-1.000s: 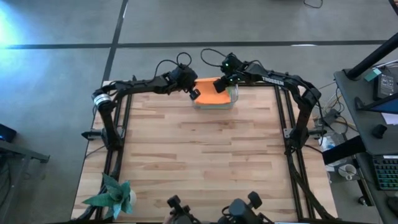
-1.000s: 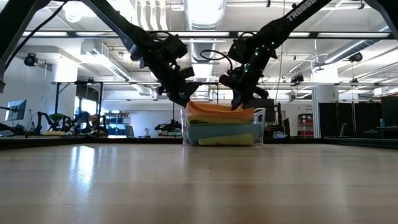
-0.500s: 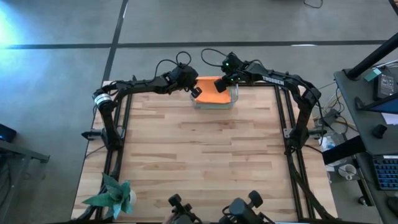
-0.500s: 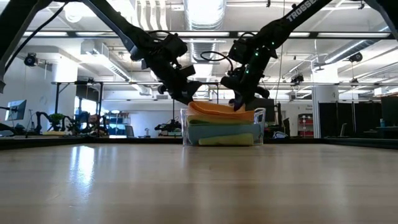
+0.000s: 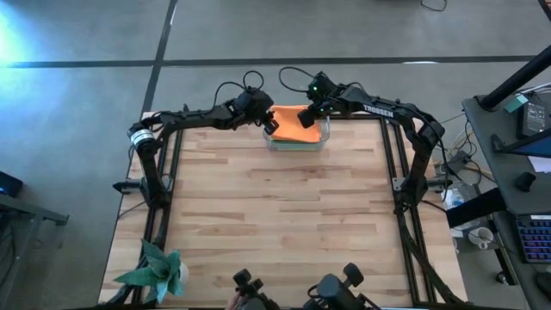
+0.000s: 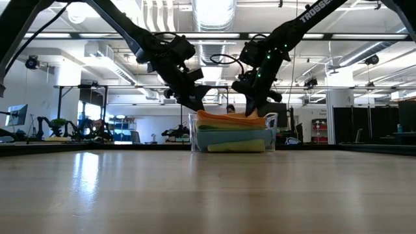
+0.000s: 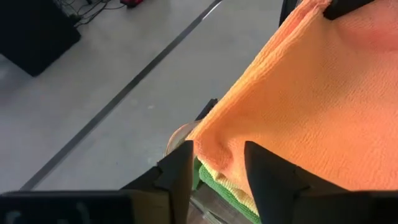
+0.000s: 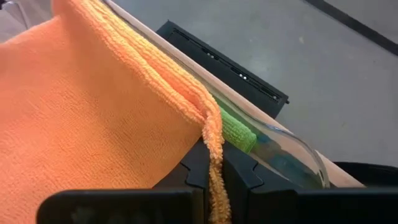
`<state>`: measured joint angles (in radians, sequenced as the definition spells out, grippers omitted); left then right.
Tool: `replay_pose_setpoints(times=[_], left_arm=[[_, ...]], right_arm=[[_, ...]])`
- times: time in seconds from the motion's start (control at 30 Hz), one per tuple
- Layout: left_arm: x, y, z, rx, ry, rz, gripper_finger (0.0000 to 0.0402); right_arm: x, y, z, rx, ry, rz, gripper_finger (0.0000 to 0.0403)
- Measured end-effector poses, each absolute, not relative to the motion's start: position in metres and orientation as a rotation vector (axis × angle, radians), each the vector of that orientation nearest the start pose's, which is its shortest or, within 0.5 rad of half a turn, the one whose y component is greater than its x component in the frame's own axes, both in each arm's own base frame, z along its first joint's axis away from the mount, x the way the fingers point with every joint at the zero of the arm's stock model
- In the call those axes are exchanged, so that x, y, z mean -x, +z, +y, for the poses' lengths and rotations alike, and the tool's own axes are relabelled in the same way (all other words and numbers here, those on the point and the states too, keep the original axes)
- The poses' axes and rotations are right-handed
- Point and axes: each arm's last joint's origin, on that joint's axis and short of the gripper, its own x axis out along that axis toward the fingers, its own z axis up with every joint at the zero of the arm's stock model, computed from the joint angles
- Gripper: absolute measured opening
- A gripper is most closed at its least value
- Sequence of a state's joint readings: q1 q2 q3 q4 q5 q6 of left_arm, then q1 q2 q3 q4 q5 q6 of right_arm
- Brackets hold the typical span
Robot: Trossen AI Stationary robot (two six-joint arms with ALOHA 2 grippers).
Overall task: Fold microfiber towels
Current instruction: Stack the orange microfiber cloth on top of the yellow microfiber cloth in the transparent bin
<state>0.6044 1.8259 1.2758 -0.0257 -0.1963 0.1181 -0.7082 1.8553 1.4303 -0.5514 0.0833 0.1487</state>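
Two black jointed robot arms, white "TROSSEN" lettering on the right arm (image 5: pixel 379 109), looped black cables (image 5: pixel 232 87), a green indicator light (image 5: pixel 315 86).

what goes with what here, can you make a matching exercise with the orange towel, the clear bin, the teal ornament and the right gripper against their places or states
Column one:
1. orange towel
2. clear bin
3. teal ornament
4. right gripper

Column two:
A. near left corner of the table
B. shut on a towel edge
C. top of the stack
D. far edge of the table, holding folded towels

Pairs: 1-C, 2-D, 3-A, 4-B
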Motion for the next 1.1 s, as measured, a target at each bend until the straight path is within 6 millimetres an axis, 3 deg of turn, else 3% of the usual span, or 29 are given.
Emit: replay_pose_setpoints(times=[0.3,0.7,1.1], left_arm=[[-0.323,0.258,0.229,0.003,0.749,0.56,0.0146],[-0.295,0.317,0.195,-0.022,0.724,0.474,0.0146],[-0.284,0.329,0.17,-0.028,0.674,0.495,0.0146]], right_arm=[[-0.3,0.231,-0.26,-0.375,-0.763,0.914,0.002],[-0.3,0.232,-0.26,-0.399,-0.765,0.905,0.0024],[-0.305,0.249,-0.263,-0.338,-0.744,0.883,0.0041]])
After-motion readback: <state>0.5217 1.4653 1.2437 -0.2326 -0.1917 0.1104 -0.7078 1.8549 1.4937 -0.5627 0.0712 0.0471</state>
